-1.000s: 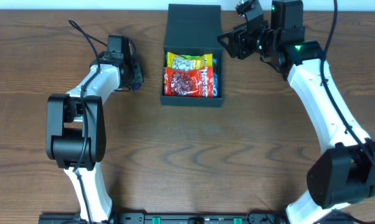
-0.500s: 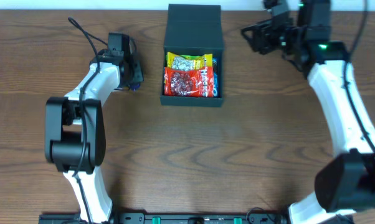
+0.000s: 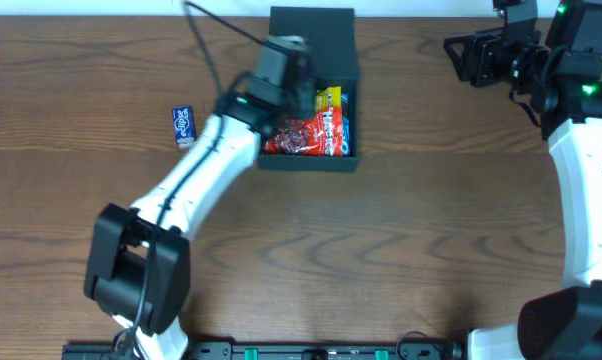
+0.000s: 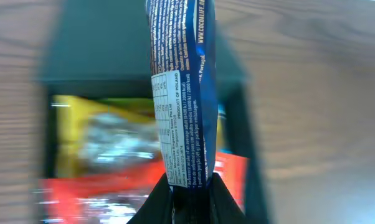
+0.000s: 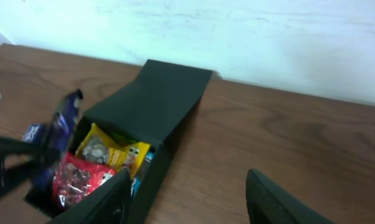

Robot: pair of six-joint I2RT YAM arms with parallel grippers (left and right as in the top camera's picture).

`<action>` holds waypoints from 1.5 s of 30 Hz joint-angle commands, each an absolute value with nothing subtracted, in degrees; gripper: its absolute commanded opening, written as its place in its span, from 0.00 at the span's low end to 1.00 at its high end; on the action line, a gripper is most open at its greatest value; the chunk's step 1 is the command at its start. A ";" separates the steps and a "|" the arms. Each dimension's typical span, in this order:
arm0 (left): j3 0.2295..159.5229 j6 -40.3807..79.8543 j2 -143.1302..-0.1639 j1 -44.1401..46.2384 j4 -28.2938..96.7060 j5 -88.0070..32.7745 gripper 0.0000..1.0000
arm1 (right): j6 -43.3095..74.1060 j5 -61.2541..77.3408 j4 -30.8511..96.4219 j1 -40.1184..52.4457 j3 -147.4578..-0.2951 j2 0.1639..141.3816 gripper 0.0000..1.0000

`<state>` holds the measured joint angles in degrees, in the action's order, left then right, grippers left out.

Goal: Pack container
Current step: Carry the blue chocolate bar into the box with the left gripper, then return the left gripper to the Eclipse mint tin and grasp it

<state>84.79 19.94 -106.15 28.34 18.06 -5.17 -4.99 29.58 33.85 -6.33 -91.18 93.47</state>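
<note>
Brown wood tabletop [image 3: 381, 250] runs back to a white wall [image 5: 237, 37]. Nearest me, a loose packet [image 3: 183, 124] lies alone on the left, well apart from the box. Further in, the left tool [image 4: 187, 202] pinches a long blue packet [image 4: 181, 93] by one end, narrow on the wrapper. It holds the packet over the box [image 3: 321, 162], which sits at the far middle with its lid [image 3: 311, 40] thrown back.

A red packet [image 3: 306, 132] and a yellow packet [image 3: 329, 97] already cover most of the floor inside. I reckon the blue one, let go from here, may land across them or hang on a wall, so the lid won't shut. The left arm [image 3: 201, 165] reaching across could also shove the box, which looks light. Farthest back, the right tool [image 5: 187, 202] stands wide and empty, off to the box's right.
</note>
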 commanded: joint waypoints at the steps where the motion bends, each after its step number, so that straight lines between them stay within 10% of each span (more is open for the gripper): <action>1: 85.10 21.87 -106.87 32.05 16.34 -4.25 0.06 | -4.73 29.80 34.57 -7.18 -91.44 92.97 0.60; 12: 85.08 23.70 -108.60 37.80 15.75 -2.35 0.11 | -4.75 29.82 37.34 -7.86 -91.44 92.97 0.61; 14: 85.08 24.29 -108.60 37.80 15.59 -2.33 0.62 | -4.75 29.80 37.69 -7.86 -91.42 92.97 0.62; 18: 85.08 24.25 -108.60 37.67 15.16 -0.05 0.98 | -4.75 29.82 38.65 -7.86 -91.44 92.97 0.62; 45: 85.23 18.22 -103.39 6.22 34.30 15.18 0.92 | -4.75 29.82 39.86 -7.86 -91.44 92.97 0.62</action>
<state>84.90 19.03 -101.01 7.18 33.36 15.40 -4.99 29.58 39.81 -7.33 -91.18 93.47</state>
